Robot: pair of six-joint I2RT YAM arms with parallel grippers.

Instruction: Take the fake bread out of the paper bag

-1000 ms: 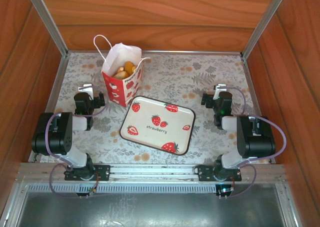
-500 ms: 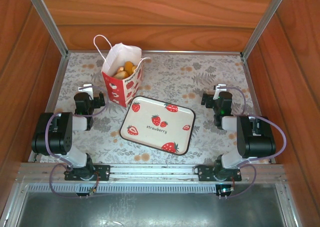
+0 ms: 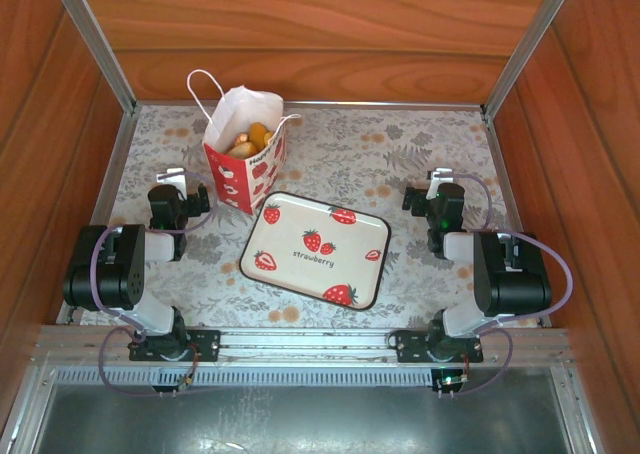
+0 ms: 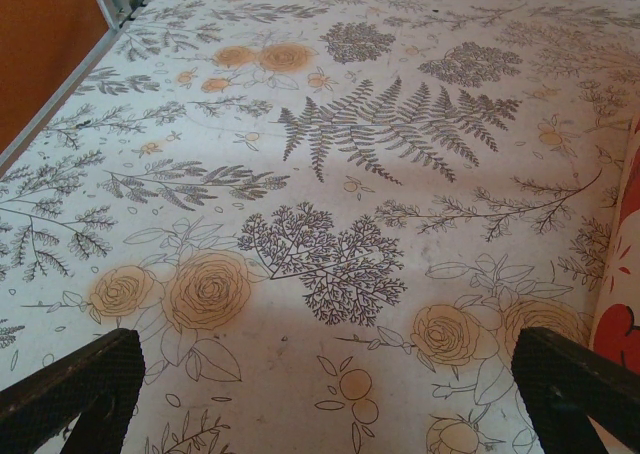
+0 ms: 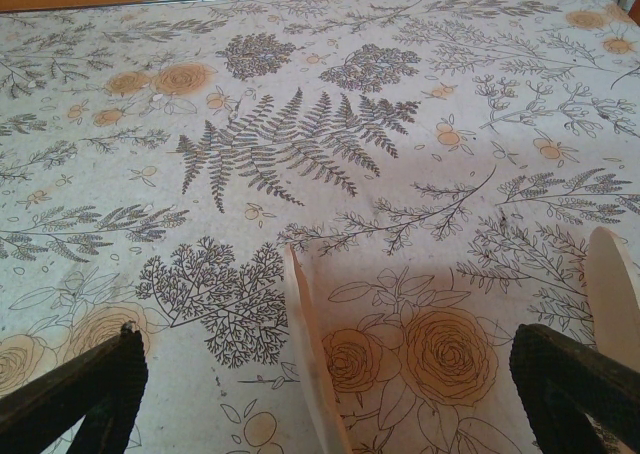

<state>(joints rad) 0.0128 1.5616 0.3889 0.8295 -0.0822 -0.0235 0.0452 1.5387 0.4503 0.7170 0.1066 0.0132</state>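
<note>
The paper bag (image 3: 240, 159), white with a red strawberry-print lower band and cord handles, stands upright at the back left of the table. Golden-brown fake bread (image 3: 250, 137) shows through its open top. My left gripper (image 3: 178, 186) hovers just left of the bag, open with nothing between its fingers. In the left wrist view the left gripper (image 4: 325, 394) hovers over bare tablecloth, with the bag's red side (image 4: 622, 274) at the right edge. My right gripper (image 3: 436, 189) sits open at the right side of the table, and the right gripper (image 5: 325, 394) holds nothing.
A flat white strawberry-print tray (image 3: 350, 236) lies in the middle between the arms. The flower-print tablecloth (image 3: 400, 149) covers the table, which is boxed in by wooden walls and metal rails. Two pale thin strips (image 5: 312, 359) stick up near the right gripper's fingers.
</note>
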